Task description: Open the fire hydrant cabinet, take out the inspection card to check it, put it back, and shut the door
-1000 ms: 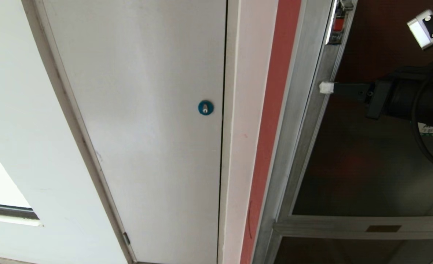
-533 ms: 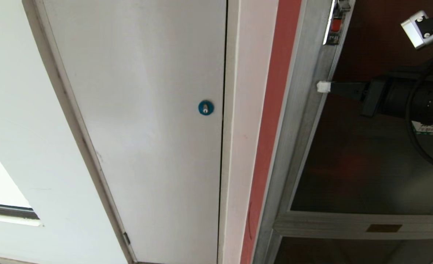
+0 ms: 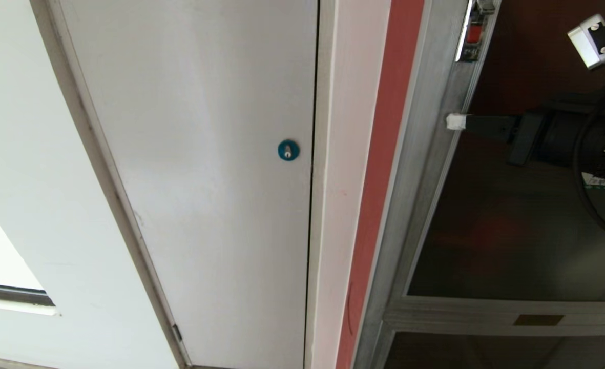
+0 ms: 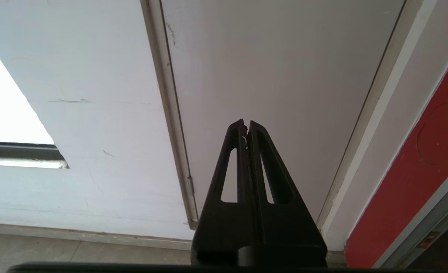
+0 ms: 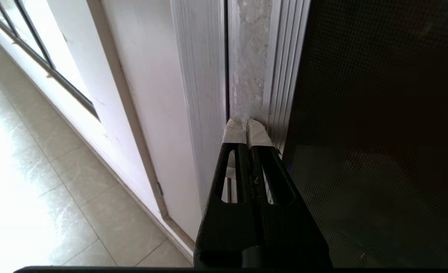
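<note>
The door [image 3: 512, 215], dark glass in a silver frame, stands at the right, seemingly just ajar from the fire hydrant cabinet [image 3: 410, 169], though the seam is hard to read. The right claw [image 3: 455, 121], clenched and empty, presses its taped tips at the frame's edge, below the red latch [image 3: 472, 33]. Those tips could skid off the smooth metal, or wedge into the gap. The left claw [image 4: 246, 127] hangs clenched before the white door [image 3: 205, 154] further left.
</note>
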Motion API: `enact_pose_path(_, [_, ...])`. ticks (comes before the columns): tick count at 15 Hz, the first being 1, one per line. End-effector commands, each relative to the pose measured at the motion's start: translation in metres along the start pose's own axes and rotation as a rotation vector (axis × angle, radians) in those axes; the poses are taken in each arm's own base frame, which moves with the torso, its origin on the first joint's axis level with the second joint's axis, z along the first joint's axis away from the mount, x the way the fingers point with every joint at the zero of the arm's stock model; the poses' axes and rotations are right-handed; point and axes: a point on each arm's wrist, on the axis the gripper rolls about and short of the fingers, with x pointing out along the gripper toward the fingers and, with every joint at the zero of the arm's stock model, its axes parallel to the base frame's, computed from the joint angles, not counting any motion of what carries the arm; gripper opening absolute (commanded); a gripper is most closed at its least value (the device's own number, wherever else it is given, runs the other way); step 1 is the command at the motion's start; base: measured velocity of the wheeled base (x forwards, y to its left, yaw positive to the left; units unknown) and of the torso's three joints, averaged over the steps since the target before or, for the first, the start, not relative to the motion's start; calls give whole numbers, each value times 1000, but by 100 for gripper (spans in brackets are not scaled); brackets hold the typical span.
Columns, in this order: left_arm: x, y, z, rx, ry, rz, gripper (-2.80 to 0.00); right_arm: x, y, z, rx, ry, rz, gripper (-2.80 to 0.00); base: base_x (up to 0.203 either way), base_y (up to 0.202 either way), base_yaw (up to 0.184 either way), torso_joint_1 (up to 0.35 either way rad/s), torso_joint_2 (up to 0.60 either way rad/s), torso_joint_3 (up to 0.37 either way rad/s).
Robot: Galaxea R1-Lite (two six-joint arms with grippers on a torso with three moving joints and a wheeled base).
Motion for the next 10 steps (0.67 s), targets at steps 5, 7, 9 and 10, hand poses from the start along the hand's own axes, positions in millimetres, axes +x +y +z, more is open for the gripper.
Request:
enact_pose_path(5, [0,0,-2,0,5,0,-280,-32,38,7,-24,-47,102,-280,0,0,0,0,0,0])
enact_pose_path(7, [0,0,-2,0,5,1,-280,-40,42,9,-30,-62,104,-280,0,0,0,0,0,0])
enact_pose_path(9, [0,0,-2,0,5,0,-280,-46,44,14,-39,-85,104,-280,0,0,0,0,0,0])
enact_pose_path(10, [0,0,-2,0,7,1,-280,-47,44,16,-43,-92,104,-280,0,0,0,0,0,0])
